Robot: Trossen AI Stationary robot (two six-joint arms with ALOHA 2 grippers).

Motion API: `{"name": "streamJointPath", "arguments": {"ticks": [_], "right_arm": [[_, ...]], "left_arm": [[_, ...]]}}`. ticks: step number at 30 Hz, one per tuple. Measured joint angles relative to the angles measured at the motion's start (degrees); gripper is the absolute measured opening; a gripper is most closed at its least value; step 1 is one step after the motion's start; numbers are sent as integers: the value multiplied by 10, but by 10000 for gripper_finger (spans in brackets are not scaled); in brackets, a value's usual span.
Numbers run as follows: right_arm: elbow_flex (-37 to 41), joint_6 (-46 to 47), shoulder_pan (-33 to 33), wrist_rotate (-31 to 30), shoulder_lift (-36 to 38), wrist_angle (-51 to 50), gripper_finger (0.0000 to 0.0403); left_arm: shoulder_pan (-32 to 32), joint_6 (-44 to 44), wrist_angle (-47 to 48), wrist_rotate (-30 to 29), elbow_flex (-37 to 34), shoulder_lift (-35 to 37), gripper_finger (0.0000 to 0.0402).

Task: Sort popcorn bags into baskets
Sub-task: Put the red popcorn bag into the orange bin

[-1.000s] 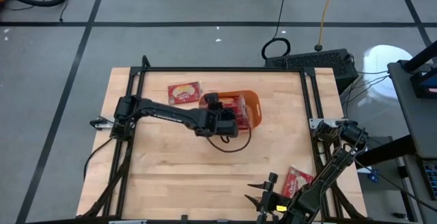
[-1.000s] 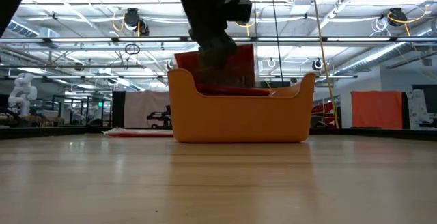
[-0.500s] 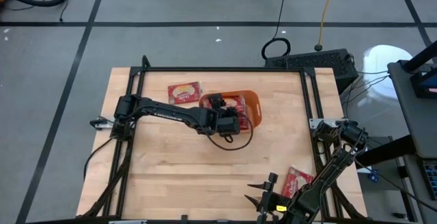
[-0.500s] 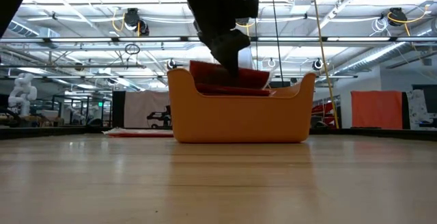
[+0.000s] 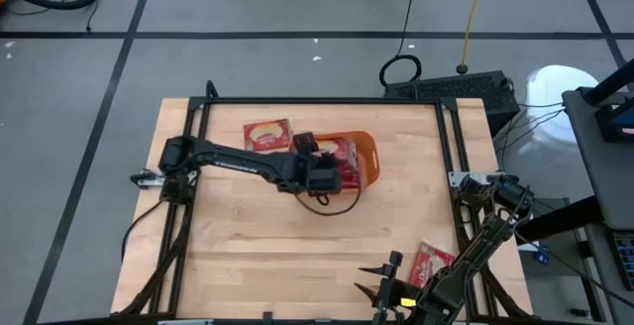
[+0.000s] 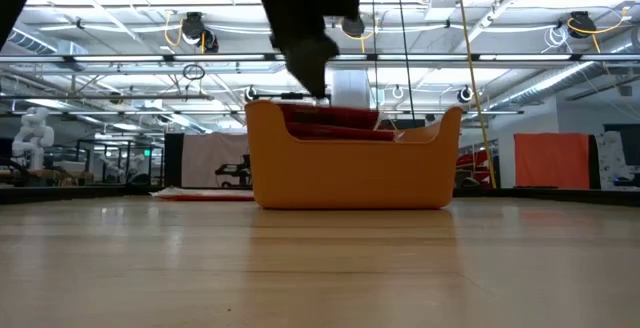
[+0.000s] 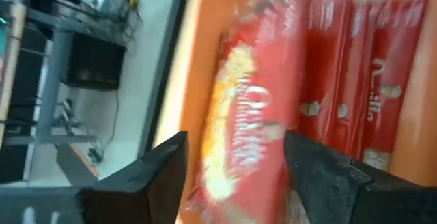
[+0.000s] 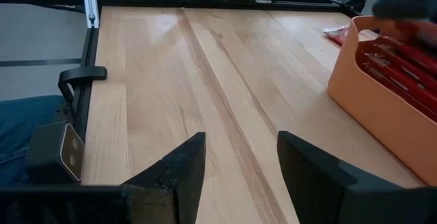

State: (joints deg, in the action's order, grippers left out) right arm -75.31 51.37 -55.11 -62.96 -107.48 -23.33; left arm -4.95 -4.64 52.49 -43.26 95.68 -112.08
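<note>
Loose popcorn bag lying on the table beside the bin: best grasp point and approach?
Judging by the high view, come straight down on the popcorn bag and pinch across its short sides. It lies flat, face up, just left of the orange bin, so only its edges offer a grip. The open left gripper is nearest.

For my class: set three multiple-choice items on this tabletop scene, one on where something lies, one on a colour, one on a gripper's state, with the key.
1. Where does the loose popcorn bag at the far left of the table lie?
A. beside the basket
B. inside it
C. on the floor

2. The basket is
A. blue
B. orange
C. green

3. The left gripper is
A. open above the bags in the basket
B. shut on a bag
C. resting on the table

Key: 1 A, it lies flat on the wood just outside the rim. 2 B, its walls are orange. 3 A, the fingers stand apart, holding nothing.
</note>
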Motion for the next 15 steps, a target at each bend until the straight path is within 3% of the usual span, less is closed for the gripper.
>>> {"name": "streamJointPath", "arguments": {"ticks": [7, 15], "right_arm": [[0, -10, 0, 0, 0, 13, 173], [0, -12, -8, 13, 0, 24, 173]], "left_arm": [[-27, 16, 1, -13, 1, 57, 200], [-69, -116, 123, 103, 1, 125, 146]]}}
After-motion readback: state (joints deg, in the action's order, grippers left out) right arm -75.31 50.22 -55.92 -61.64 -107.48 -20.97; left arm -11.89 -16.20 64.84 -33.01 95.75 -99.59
